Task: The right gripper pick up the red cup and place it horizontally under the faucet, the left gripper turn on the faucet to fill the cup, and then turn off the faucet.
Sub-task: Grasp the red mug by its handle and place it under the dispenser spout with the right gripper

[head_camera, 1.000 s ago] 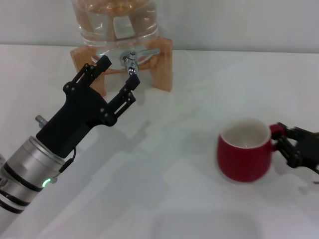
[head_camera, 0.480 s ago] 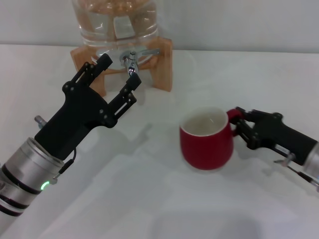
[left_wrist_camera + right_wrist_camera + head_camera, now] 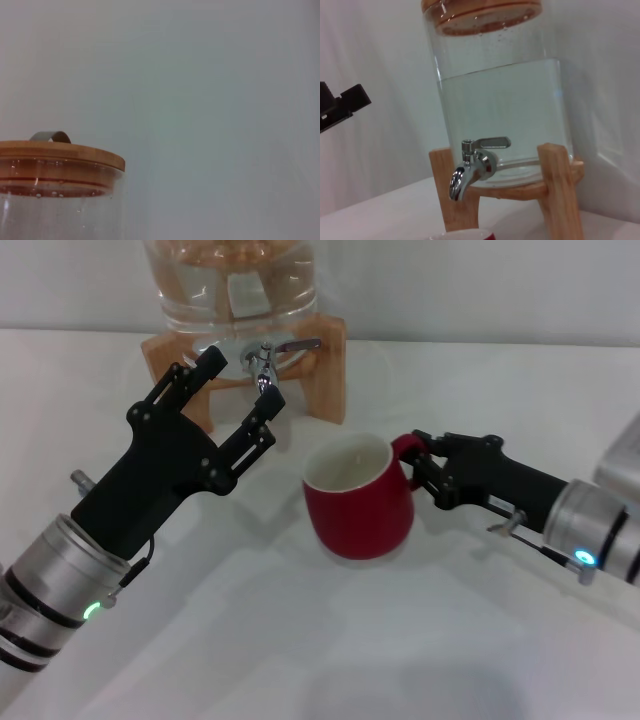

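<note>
Two grippers work here: the small black right gripper (image 3: 418, 468) pinches the loop handle of the glossy red ceramic cup (image 3: 357, 498), upright just short of the chrome faucet (image 3: 262, 364), while the large left gripper (image 3: 240, 385) waits, fingers spread above and to the side of the spout.

dark red cup (image 3: 357, 520), white inside; chrome faucet (image 3: 470, 169).

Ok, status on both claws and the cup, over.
Right claw shut on red cup handle, cup upright, short of faucet. Left claw open beside the spout, lever untouched. Nothing between cup and spout.
</note>
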Controlling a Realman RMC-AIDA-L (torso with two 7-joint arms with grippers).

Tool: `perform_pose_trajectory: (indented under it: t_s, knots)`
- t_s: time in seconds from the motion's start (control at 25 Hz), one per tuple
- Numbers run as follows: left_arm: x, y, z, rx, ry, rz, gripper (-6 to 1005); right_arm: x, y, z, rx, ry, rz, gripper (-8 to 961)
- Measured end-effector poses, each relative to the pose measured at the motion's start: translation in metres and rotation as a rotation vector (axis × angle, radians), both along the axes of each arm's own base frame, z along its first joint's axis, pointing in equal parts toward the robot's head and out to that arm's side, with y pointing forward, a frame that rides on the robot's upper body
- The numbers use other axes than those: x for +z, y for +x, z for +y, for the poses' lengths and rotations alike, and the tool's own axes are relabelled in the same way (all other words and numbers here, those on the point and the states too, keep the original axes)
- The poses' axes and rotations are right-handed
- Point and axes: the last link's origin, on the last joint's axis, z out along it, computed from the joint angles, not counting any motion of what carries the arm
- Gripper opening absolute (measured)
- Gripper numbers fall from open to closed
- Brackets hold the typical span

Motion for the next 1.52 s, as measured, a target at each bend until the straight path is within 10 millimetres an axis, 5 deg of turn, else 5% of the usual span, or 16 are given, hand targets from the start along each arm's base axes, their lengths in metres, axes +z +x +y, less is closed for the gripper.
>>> perform_pose_trajectory:
  t_s: [0.84,1.52]
  knots:
    - [-0.001,0.002,0.003,0.002,-0.002,0.005,762,-0.025,-0.028,0.027,-0.071,0.026,-0.102,153]
    - [-0.002,0.002,0.003,0.002,-0.005,0.002,762,-0.040,-0.053,0.029,-0.034,0.037,-0.149,150]
